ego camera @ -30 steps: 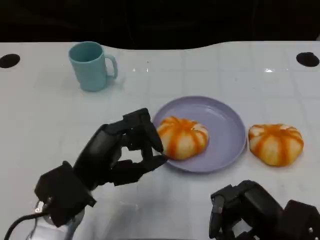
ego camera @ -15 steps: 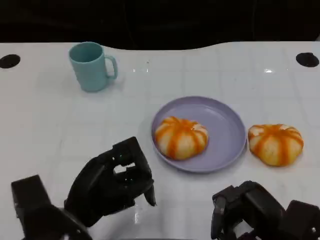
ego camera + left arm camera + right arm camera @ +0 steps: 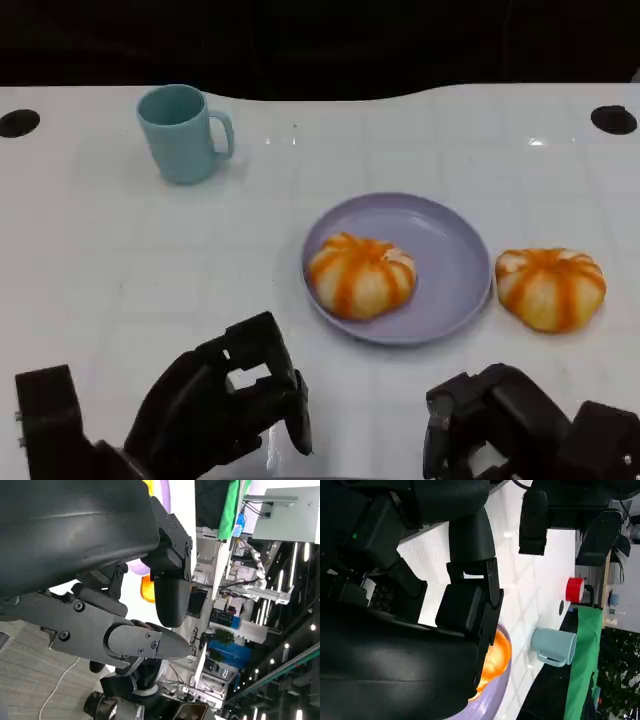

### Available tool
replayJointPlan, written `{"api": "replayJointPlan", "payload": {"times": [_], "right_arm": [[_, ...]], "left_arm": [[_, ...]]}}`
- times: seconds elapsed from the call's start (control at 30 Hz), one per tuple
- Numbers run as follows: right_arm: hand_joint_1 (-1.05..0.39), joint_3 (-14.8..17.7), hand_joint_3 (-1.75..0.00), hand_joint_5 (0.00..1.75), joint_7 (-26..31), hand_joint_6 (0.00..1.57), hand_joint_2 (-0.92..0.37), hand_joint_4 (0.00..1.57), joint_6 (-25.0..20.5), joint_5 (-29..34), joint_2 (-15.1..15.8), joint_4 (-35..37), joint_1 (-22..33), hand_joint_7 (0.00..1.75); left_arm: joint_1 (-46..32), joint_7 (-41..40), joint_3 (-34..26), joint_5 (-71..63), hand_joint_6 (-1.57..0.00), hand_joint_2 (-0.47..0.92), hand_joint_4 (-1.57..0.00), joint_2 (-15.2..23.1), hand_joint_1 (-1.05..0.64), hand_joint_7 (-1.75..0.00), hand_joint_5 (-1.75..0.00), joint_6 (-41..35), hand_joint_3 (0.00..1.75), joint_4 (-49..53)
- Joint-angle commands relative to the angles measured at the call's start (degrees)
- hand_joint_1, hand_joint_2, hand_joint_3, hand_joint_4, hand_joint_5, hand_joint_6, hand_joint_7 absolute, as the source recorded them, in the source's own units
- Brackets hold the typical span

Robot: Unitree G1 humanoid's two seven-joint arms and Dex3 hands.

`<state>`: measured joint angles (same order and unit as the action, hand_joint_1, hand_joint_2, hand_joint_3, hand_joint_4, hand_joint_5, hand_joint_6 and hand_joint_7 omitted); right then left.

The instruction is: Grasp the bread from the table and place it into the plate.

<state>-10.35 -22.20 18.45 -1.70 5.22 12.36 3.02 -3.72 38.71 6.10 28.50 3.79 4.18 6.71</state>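
An orange-striped bread bun [image 3: 362, 275] lies on the left half of the lavender plate [image 3: 455, 260]. A second striped bun [image 3: 551, 287] sits on the white table just right of the plate. My left hand [image 3: 225, 400] hovers near the table's front edge, well back from the plate, fingers nearly closed and holding nothing. My right hand [image 3: 505, 420] sits low at the front right, below the second bun, fingers curled with nothing in them. The right wrist view catches the bun [image 3: 495, 662] on the plate [image 3: 492, 700] past my fingers [image 3: 470, 605].
A light blue mug [image 3: 183, 132] stands at the far left of the table, also seen as a mug [image 3: 553, 647] in the right wrist view. Two black round holes [image 3: 18, 121] mark the table's far corners.
My left hand has pulled back from the plate's left rim toward the front edge, empty. The bun stays on the plate. The right hand has barely moved.
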Motion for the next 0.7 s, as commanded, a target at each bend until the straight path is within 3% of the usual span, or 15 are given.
{"api": "replayJointPlan", "payload": {"times": [0.03,0.7], "right_arm": [[-1.05,0.9,-1.32,1.31,-0.1,1.57,-0.17,1.54,0.4,-0.7,0.5,0.5,-0.5,1.07],[-1.05,1.3,-1.36,1.32,0.3,1.57,-0.15,1.53,1.0,1.1,0.8,0.8,-1.0,1.07]], "left_arm": [[0.2,1.3,-1.4,-0.2,-0.54,0.92,-0.76,0.1,-0.56,-1.69,-1.75,-0.6,0.2,1.5],[1.4,3.2,-2.8,-1.4,-0.56,0.92,-0.78,-0.7,-0.58,-1.71,-1.75,-0.8,0.19,4.0]]}}
